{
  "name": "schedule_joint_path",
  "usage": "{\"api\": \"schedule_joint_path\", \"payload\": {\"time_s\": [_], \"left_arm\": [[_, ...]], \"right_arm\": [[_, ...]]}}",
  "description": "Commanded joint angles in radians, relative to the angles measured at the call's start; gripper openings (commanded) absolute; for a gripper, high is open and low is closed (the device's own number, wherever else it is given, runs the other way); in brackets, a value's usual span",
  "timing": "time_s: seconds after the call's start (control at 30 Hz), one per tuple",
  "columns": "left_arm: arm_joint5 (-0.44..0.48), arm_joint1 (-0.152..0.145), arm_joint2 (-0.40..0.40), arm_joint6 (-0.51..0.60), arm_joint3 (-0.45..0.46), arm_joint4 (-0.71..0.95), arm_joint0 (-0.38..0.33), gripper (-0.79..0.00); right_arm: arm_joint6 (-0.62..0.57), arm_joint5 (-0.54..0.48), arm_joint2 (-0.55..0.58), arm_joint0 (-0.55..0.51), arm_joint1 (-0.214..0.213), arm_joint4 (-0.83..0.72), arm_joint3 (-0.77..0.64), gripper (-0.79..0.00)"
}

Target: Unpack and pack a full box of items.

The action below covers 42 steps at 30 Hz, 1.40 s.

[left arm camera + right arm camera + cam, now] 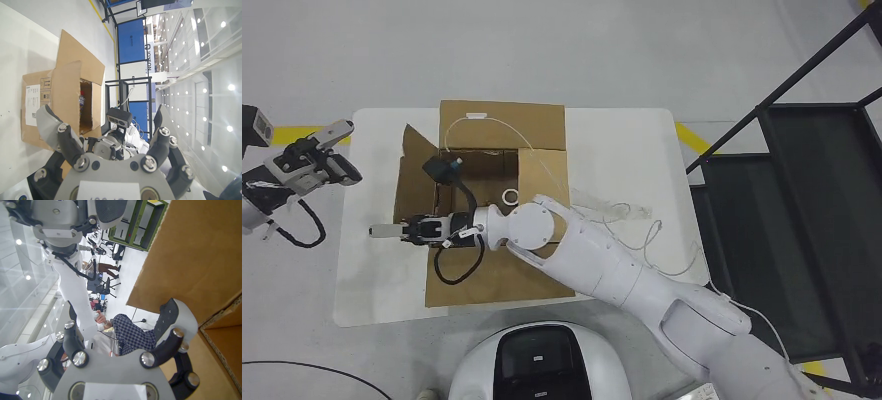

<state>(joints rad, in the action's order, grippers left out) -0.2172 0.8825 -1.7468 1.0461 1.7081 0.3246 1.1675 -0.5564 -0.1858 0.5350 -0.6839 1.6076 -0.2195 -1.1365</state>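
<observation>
At your far left the left gripper (345, 150) hangs off the table (372, 290) edge, well apart from the box (504, 125), its jaws spread wide on nothing; I judge it is parked there to leave the other arm room. Next comes the right gripper (385, 231), stretched across the open box to the side flap (407, 178), jaws also parted and empty, one pad (166, 317) just beside the cardboard, likely to press that flap clear for unpacking. The box stands mid-table, flaps splayed. The left wrist view gives you what the top view hides under the arm: a red-capped can (82, 100) inside
</observation>
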Motion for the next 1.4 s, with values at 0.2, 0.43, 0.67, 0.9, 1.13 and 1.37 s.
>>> {"api": "schedule_joint_path", "payload": {"time_s": [0.2,0.43,0.67,0.9,1.13,1.37], "left_arm": [[-0.054,-0.002,0.166,0.064,-0.132,-0.092,-0.124,0.000],[-0.112,0.006,0.268,0.010,-0.274,-0.148,-0.217,0.000],[-0.196,-0.004,0.264,-0.031,-0.260,-0.208,-0.197,0.000],[-0.320,-0.010,0.347,-0.091,-0.165,-0.402,-0.183,0.000],[-0.430,0.001,0.483,-0.101,-0.104,-0.516,-0.192,0.000],[-0.424,0.019,0.562,-0.091,-0.133,-0.479,-0.222,0.000]], "right_arm": [[0.019,-0.027,-0.045,0.060,0.075,-0.043,0.157,0.000],[0.022,-0.066,-0.008,0.048,0.080,-0.028,0.178,0.000],[0.046,-0.027,0.118,-0.042,0.011,0.087,0.044,0.000],[0.041,0.092,0.372,-0.303,-0.106,0.263,-0.311,0.000],[-0.005,0.138,0.575,-0.538,-0.170,0.326,-0.573,0.000],[-0.020,0.139,0.632,-0.612,-0.189,0.335,-0.655,0.000]]}}
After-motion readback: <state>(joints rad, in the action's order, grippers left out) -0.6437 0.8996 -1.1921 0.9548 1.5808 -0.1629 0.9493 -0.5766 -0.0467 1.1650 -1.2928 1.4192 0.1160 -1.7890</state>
